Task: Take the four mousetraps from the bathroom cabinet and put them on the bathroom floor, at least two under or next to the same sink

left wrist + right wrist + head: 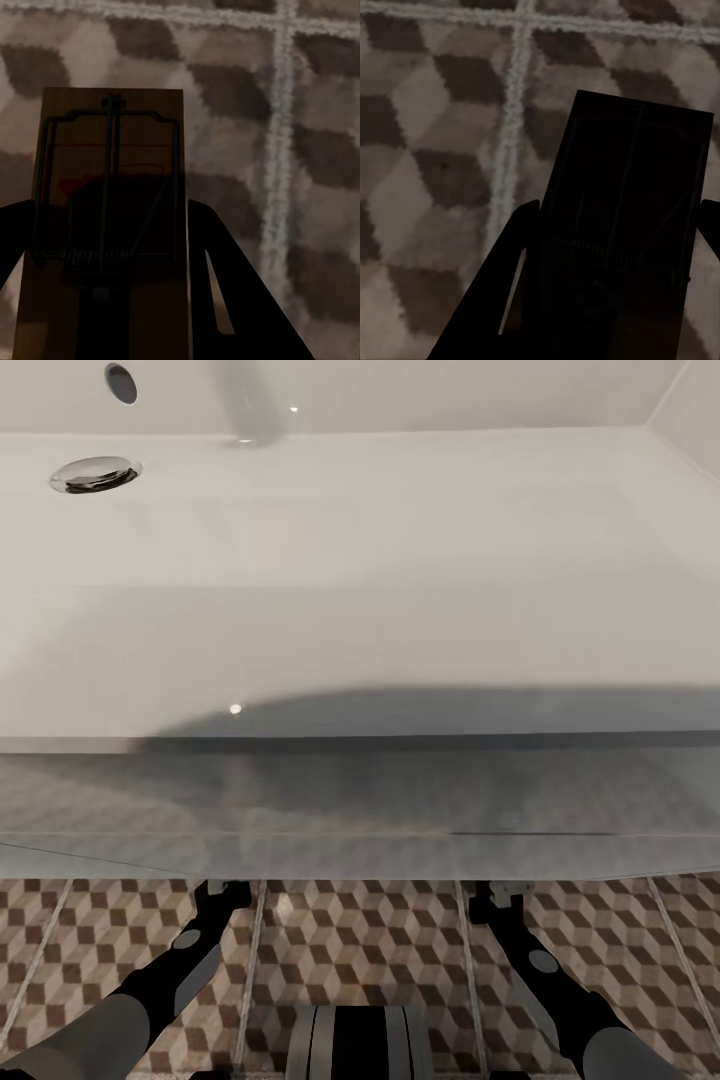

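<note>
A brown wooden mousetrap (112,150) with wire and a red mark sits between the dark fingers (225,285) of my left gripper (112,206), which is shut on its edges just above the cube-patterned bathroom floor (300,112). My right gripper (622,206) is shut on a second mousetrap (634,172), which is in deep shadow over the same tiles (435,112). In the head view the white sink (360,560) with its chrome drain (95,473) spreads in front of me. Both arms (190,950) (535,960) reach low under its vanity front, which hides the grippers.
The vanity's grey-shadowed front panel (360,810) stands close ahead, above the tiled floor (360,940). A blurred grey streak shows on the back wall of the basin. My base (360,1040) sits between the arms.
</note>
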`<state>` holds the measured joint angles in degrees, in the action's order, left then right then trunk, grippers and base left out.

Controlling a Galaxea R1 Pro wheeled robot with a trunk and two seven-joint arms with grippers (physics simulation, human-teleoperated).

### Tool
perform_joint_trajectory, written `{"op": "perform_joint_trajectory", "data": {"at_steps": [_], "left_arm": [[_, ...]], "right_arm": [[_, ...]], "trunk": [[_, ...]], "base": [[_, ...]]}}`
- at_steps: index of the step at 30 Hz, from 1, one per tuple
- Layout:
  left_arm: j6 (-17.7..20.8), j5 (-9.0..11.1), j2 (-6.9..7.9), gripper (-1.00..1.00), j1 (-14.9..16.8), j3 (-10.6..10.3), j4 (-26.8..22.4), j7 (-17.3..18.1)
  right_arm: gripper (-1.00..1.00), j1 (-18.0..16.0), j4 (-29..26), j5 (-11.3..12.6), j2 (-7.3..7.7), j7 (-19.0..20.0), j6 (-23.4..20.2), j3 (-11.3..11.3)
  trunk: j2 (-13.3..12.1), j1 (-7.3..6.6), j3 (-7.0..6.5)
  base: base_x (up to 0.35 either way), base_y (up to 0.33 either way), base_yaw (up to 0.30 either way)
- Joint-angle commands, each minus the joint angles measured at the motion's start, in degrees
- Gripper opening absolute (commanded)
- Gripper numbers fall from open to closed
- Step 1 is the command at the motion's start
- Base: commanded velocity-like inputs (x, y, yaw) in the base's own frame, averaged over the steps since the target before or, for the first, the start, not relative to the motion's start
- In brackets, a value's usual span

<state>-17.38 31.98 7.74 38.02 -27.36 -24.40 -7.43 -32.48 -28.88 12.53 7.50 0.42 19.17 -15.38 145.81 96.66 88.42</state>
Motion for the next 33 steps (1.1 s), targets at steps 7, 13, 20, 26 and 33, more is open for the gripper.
{"op": "perform_joint_trajectory", "data": {"at_steps": [7,13,20,26,33], "left_arm": [[-0.19,0.1,0.0,-1.0,0.03,-0.5,-0.11,-0.65],[-0.11,0.1,-0.09,-1.0,0.03,-0.5,-0.12,-0.66],[-0.28,0.1,-0.09,-1.0,0.03,-0.46,-0.12,-0.66],[-0.43,0.1,-0.1,-1.0,0.03,-0.42,-0.12,-0.66],[-0.39,0.18,-0.1,-1.0,0.03,-0.41,-0.12,-0.57]], "right_arm": [[-1.0,-0.04,0.05,0.66,0.06,0.21,0.26,-0.35],[-1.0,-0.04,0.09,0.65,0.06,0.22,0.26,-0.41],[-1.0,-0.04,0.13,0.65,0.06,0.22,0.26,-0.44],[-1.0,-0.04,0.14,0.65,0.06,0.25,0.26,-0.43],[-1.0,-0.04,0.14,0.65,0.06,0.24,0.26,-0.44]], "trunk": [[0.01,-0.01,0.03],[0.03,0.02,0.25],[0.03,0.02,0.25],[0.03,0.02,0.25],[0.03,0.02,0.25]], "base": [[0.0,0.0,0.0],[0.0,0.0,0.0],[0.0,0.0,0.0],[0.0,0.0,0.0],[0.0,0.0,0.0]]}}
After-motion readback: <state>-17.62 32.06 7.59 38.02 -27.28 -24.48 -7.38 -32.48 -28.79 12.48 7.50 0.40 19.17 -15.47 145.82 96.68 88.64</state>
